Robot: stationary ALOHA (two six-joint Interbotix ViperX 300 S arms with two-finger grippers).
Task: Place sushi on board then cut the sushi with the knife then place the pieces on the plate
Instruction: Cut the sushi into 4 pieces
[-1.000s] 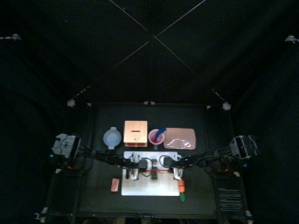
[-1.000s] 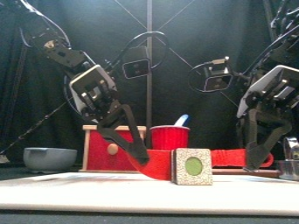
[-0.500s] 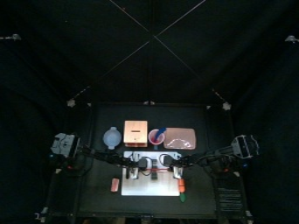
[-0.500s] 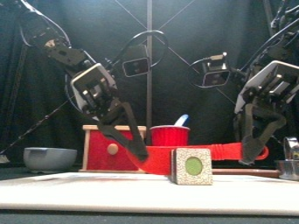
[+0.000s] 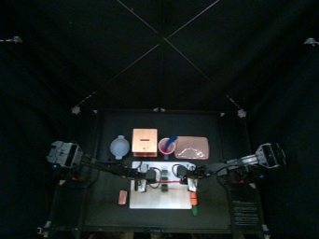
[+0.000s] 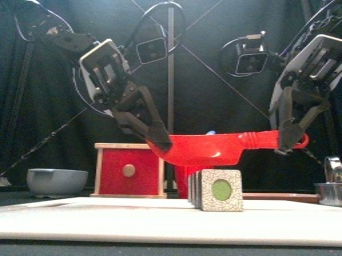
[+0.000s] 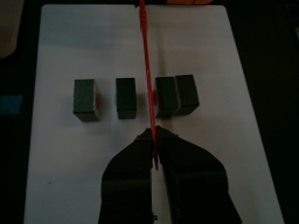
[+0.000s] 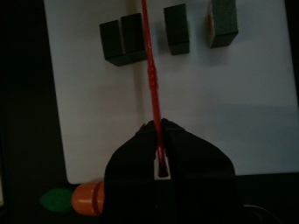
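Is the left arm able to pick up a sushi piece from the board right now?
Probably not yet: the left gripper is shut on the red knife, above the sushi pieces. Nothing else blocks them.

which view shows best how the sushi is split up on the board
The left wrist view: it looks straight down on the sushi, four blocks in a row on the white board. The right wrist view has them at its edge. The front view shows only an end face. The top view shows it too small.
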